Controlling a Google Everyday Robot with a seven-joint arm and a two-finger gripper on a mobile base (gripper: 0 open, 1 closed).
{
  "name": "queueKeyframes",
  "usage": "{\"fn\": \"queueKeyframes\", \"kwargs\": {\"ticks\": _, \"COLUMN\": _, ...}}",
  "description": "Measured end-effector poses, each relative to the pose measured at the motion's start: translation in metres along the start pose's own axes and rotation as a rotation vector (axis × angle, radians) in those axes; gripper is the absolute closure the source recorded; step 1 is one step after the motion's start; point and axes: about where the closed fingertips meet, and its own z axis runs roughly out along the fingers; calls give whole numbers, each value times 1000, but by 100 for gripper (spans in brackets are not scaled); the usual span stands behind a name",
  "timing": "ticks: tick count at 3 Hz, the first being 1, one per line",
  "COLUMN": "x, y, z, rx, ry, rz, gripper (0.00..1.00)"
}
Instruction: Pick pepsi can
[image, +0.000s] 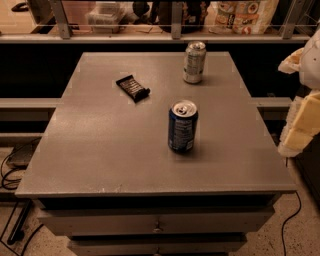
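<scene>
The pepsi can (182, 126) is dark blue with a silver top and pale label print. It stands upright near the middle of the grey table (100, 150), slightly right of center. My gripper (295, 102) is at the right edge of the view, beyond the table's right side and well right of the can. It is pale yellow and white, open and empty. Part of it is cut off by the frame edge.
A silver-white can with greenish markings (194, 62) stands upright at the back of the table. A dark snack bar (133, 87) lies at the back left of center. A shelf with bags and containers (240, 15) runs behind. Cables (10, 175) lie on the floor at left.
</scene>
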Motion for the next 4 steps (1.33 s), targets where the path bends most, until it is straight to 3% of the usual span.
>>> {"fn": "queueKeyframes", "kwargs": {"ticks": 1, "x": 0, "y": 0, "z": 0, "rx": 0, "ry": 0, "rz": 0, "gripper": 0}}
{"fn": "queueKeyframes", "kwargs": {"ticks": 2, "x": -3, "y": -2, "z": 7, "rx": -12, "ry": -52, "rz": -16, "gripper": 0}}
{"fn": "queueKeyframes", "kwargs": {"ticks": 3, "x": -26, "y": -2, "z": 22, "rx": -37, "ry": -182, "rz": -44, "gripper": 0}}
{"fn": "queueKeyframes", "kwargs": {"ticks": 4, "x": -71, "y": 1, "z": 40, "rx": -54, "ry": -340, "rz": -119, "gripper": 0}}
